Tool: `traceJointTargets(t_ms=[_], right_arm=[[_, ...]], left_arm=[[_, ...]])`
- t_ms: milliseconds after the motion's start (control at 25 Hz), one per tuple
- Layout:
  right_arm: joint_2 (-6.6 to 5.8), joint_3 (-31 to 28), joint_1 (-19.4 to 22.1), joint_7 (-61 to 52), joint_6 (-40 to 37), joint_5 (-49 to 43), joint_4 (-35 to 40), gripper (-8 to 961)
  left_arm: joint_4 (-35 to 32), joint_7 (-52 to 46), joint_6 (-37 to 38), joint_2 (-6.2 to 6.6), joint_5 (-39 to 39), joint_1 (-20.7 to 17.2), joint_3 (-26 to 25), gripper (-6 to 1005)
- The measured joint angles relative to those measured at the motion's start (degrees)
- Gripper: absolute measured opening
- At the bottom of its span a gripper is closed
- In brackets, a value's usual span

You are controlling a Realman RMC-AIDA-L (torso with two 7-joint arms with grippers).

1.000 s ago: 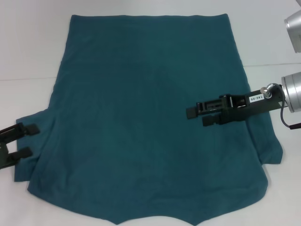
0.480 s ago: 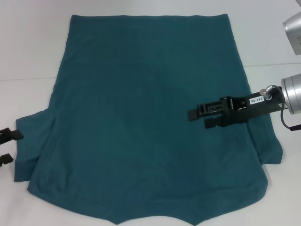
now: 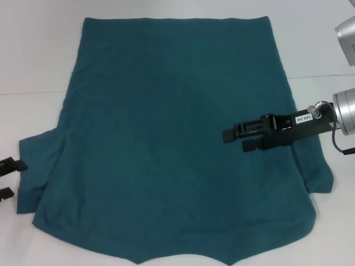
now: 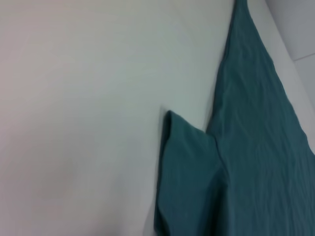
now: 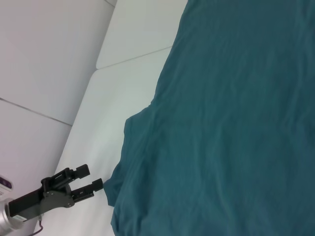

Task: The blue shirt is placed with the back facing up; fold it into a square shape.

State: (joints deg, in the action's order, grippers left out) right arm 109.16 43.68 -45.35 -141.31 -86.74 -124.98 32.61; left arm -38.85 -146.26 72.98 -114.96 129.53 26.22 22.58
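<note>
The blue shirt (image 3: 166,138) lies spread flat on the white table, plain side up, its hem at the far end and both short sleeves toward me. My left gripper (image 3: 12,178) is open at the left edge of the head view, just off the left sleeve (image 3: 39,166) and holding nothing. The right wrist view shows that same left gripper (image 5: 90,177) beside the sleeve edge. My right gripper (image 3: 234,140) hovers open over the shirt's right half, empty, pointing toward the middle. In the left wrist view only the sleeve (image 4: 187,172) and the shirt's side (image 4: 256,147) appear.
White table (image 3: 33,55) surrounds the shirt to the left, right and far side. A seam line (image 3: 28,92) crosses the table behind the left side. The right sleeve (image 3: 319,172) lies under the right arm's wrist.
My left gripper has pulled back leftward off the left sleeve and dropped slightly toward the near edge. The right gripper has drifted only slightly right. The shirt lies unchanged.
</note>
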Motion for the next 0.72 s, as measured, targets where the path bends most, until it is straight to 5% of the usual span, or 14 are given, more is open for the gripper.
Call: traceJointTargets(t_ms=[720], right_arm=[[-0.09, -0.52, 0.18, -0.02, -0.01, 0.01, 0.0, 910]], left_arm=[[2.85, 0.88, -1.14, 0.15, 1.16, 2.1, 3.65, 780]])
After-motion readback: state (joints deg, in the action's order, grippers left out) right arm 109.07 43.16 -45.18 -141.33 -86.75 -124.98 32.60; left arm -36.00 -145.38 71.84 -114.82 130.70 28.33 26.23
